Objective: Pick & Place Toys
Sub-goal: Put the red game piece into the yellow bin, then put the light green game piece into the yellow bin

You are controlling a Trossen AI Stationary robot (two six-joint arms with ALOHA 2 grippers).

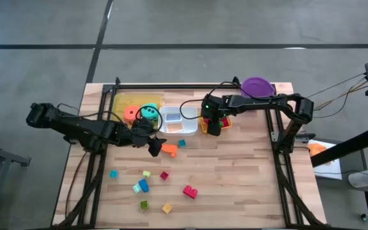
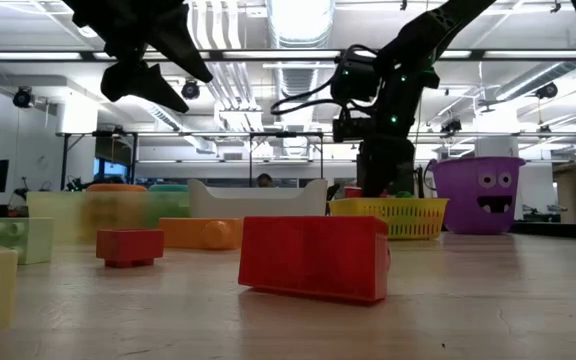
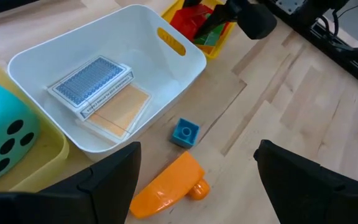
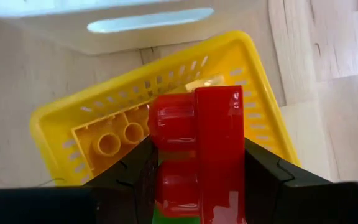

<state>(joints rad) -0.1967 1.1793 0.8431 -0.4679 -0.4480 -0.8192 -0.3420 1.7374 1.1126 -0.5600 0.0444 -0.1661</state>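
My right gripper (image 1: 213, 126) hangs over a small yellow basket (image 1: 225, 121), shut on a red block (image 4: 197, 124). A yellow brick (image 4: 114, 142) lies in that basket. My left gripper (image 3: 197, 155) hovers open above an orange block (image 3: 166, 191) that lies on the table, with a small blue block (image 3: 185, 132) just beyond it. A white tray (image 3: 185, 59) holds a blue card deck (image 3: 92, 84) and an orange card (image 3: 122, 113). A teal die (image 1: 149, 113) and an orange die (image 1: 131, 114) sit in the yellow tray (image 1: 123, 101). My right gripper pinches the red block by two opposite sides (image 4: 238, 134) between its two fingers (image 4: 266, 171). The fingers come steeply from above. The block is lifted over the yellow basket's inside; whether it touches what lies in the basket I cannot tell.
A purple bucket (image 1: 257, 86) stands at the far right corner. Several loose blocks lie on the near half of the table, among them a red one (image 1: 190, 191), a blue one (image 1: 142, 185) and a yellow one (image 1: 167, 207). Black frame rails (image 1: 171, 85) border the table.
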